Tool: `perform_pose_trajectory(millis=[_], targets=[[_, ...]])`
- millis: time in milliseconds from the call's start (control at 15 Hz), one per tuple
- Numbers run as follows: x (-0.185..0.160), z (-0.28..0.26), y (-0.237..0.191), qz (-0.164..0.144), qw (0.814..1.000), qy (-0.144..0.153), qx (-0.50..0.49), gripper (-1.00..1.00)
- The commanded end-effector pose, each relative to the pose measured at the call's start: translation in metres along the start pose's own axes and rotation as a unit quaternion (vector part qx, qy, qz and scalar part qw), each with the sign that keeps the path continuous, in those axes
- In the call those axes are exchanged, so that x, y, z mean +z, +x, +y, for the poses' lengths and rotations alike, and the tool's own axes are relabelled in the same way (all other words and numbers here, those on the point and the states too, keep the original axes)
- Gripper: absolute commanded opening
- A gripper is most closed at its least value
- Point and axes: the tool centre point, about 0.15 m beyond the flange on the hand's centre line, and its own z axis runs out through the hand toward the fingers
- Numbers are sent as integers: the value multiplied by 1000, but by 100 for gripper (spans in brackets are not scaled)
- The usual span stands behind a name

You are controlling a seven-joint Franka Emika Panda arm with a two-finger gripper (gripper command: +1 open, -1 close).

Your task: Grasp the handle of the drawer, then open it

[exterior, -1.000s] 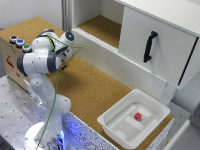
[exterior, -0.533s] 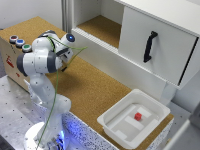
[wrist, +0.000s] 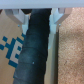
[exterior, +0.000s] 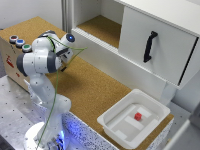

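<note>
At the exterior view's left the arm [exterior: 42,75] stands folded over the cork top, its gripper [wrist: 39,19] closed on a dark object between the fingers — well apart from the sliding cabinet door, far right, whose handle [exterior: 149,46] hangs untouched.

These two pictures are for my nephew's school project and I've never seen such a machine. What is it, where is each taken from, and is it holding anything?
The white jointed machine is a robot arm on a cork-topped table. One picture looks on from outside. The other comes from a camera on its wrist, showing its two pale fingers closed on a dark shape between them that I cannot identify. So it is holding something. Across the table stands a white sliding cabinet door with a black handle, far from the arm. Nearby sits a white tray holding a red cube.
</note>
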Motion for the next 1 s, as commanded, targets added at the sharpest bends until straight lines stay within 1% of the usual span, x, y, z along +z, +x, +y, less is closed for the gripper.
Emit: perform_pose_trajectory(millis=[0, 200, 333, 533, 800, 933], targets=[[0, 54, -11, 53, 998, 31, 6, -100], [-8, 89, -1, 44, 998, 47, -7, -100], [-15, 109, 5, 31, 998, 54, -17, -100], [-24, 130, 7, 20, 998, 60, -22, -100], [-37, 156, 4, 14, 998, 64, -24, -100], [-44, 167, 1, 16, 997, 64, -24, -100]])
